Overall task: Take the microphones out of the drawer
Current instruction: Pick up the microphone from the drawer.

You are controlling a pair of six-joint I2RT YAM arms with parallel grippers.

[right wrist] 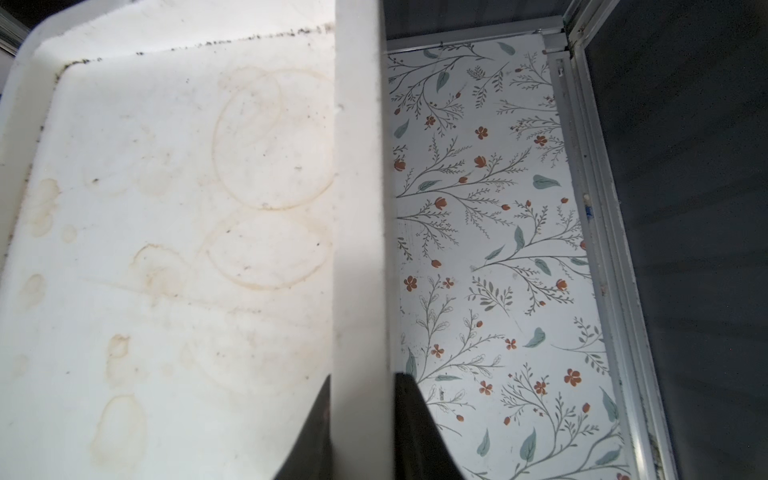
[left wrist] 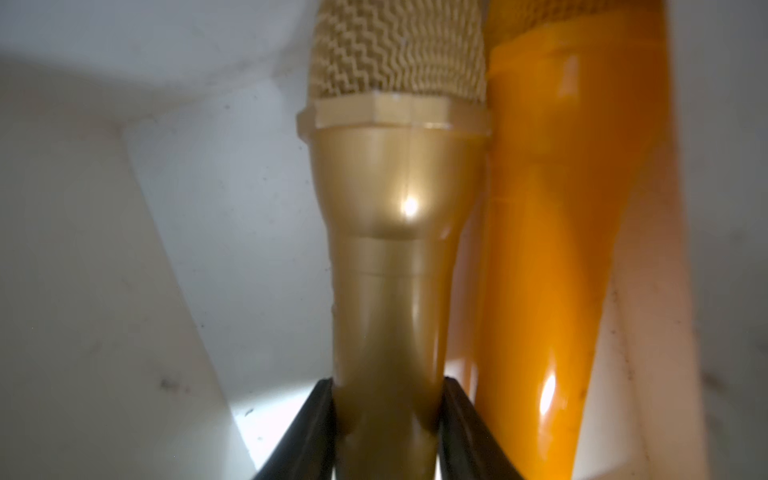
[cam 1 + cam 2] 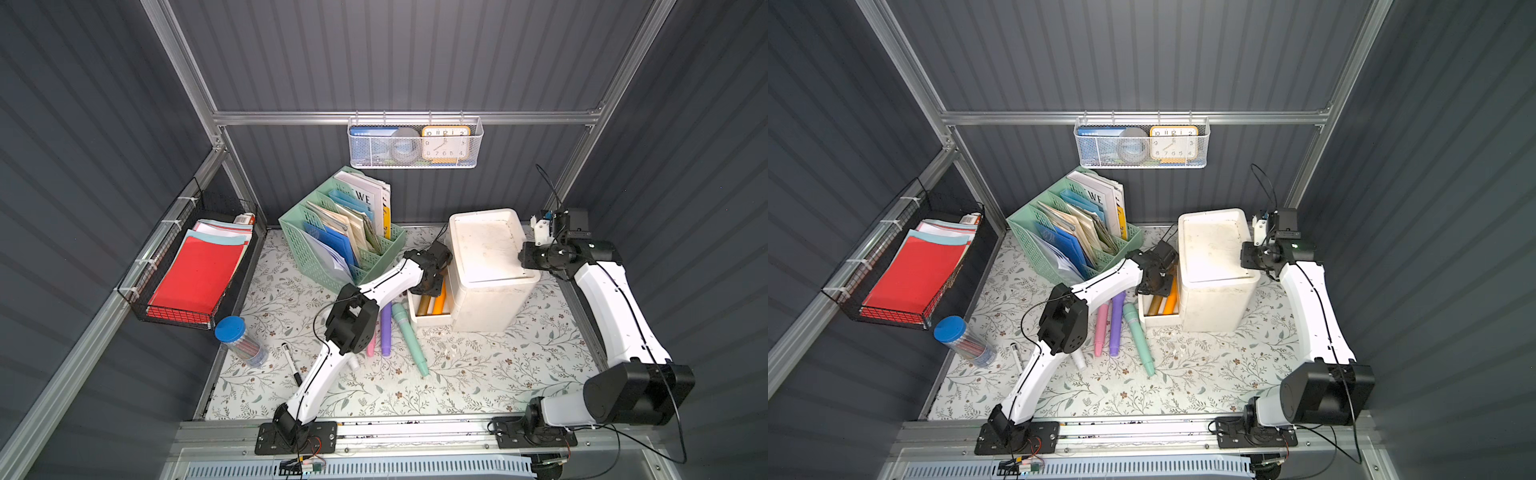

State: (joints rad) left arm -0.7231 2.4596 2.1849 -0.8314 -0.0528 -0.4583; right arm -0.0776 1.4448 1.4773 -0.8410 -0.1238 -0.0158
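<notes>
The white drawer [image 3: 430, 321] [image 3: 1160, 321] stands pulled out of the white cabinet [image 3: 486, 249] [image 1: 166, 208]. In it lie a gold microphone [image 2: 399, 257] [image 3: 424, 303] [image 3: 1156, 304] and an orange one [image 2: 540, 249] [image 3: 440, 300] side by side. My left gripper [image 2: 388, 399] [image 3: 432, 286] reaches down into the drawer, its two black fingers pressed against both sides of the gold microphone's handle. My right gripper [image 1: 363, 386] [image 3: 524, 257] is shut on the cabinet's raised top rim at its right side.
Mint [image 3: 409, 338], purple [image 3: 386, 328] and pink [image 3: 371, 345] microphones lie on the floral mat in front of the drawer. A green file organiser [image 3: 336, 232] stands behind my left arm. A blue-lidded jar [image 3: 239, 338] and a marker [image 3: 291, 361] lie at the left.
</notes>
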